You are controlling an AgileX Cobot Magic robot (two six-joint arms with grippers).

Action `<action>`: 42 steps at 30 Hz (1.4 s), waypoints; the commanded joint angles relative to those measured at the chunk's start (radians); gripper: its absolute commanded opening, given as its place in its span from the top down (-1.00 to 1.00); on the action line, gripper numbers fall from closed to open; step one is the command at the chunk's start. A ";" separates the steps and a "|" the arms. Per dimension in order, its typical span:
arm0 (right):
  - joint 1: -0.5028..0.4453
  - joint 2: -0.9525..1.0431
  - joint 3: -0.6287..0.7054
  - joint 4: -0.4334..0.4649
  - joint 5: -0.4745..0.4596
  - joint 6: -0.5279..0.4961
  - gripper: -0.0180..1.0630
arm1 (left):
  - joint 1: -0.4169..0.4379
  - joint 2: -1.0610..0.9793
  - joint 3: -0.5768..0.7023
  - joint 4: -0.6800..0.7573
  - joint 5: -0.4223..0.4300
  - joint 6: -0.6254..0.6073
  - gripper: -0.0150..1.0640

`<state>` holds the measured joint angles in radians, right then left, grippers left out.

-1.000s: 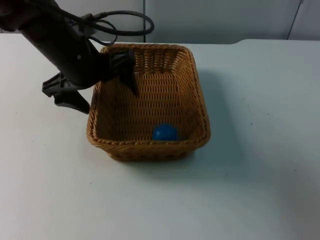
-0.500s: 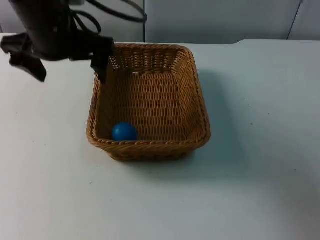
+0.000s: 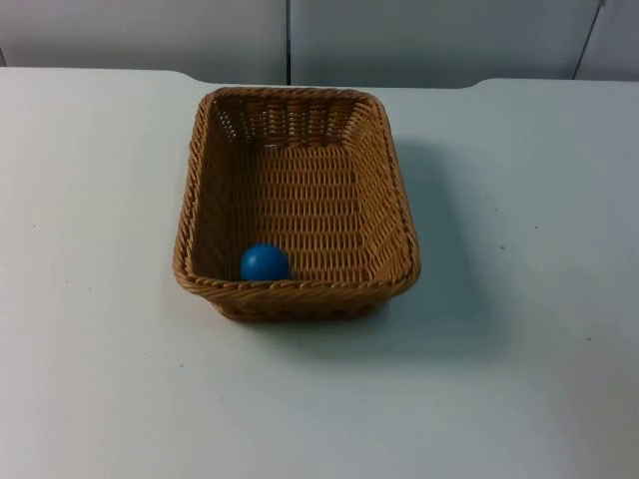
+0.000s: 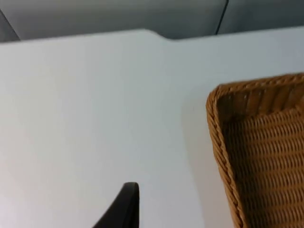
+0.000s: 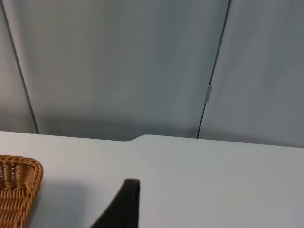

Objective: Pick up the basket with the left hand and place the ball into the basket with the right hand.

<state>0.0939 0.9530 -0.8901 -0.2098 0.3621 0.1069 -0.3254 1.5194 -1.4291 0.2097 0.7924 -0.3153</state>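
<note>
The basket (image 3: 296, 203) sits flat on the white counter (image 3: 519, 299), near the middle. The blue ball (image 3: 265, 262) lies inside it, touching the near wall, close to the near left corner.

The left pincer (image 4: 124, 204) hangs over bare counter, high up and well away from the basket. It holds nothing. One black fingertip can be seen, so I cannot tell if its fingers are spread or pressed together.

The right pincer (image 5: 124, 202) hangs over the counter too, apart from the basket, whose corner shows off to one side. It holds nothing, and I cannot tell how its fingers stand either.

Behind the counter stands the grey wall (image 3: 419, 40).
</note>
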 commanded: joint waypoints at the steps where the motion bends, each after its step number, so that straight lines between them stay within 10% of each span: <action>1: -0.005 0.000 0.004 0.005 -0.015 0.002 -0.94 | -0.008 -0.045 0.000 0.021 0.007 0.001 -0.98; 23: -0.005 -0.031 0.004 0.007 0.030 0.023 -0.94 | -0.008 -0.362 0.219 0.111 -0.094 0.073 -0.98; 35: -0.005 -0.333 0.075 0.015 0.306 0.018 -0.94 | -0.008 -0.892 0.622 0.107 -0.048 -0.009 -0.98; 42: 0.000 -0.663 0.199 0.131 0.449 -0.128 -0.94 | -0.008 -1.233 0.679 -0.027 0.050 0.197 -0.98</action>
<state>0.0939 0.3236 -0.7102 -0.1157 0.7887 0.0323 -0.3254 0.3207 -0.7565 0.2350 0.8246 -0.1760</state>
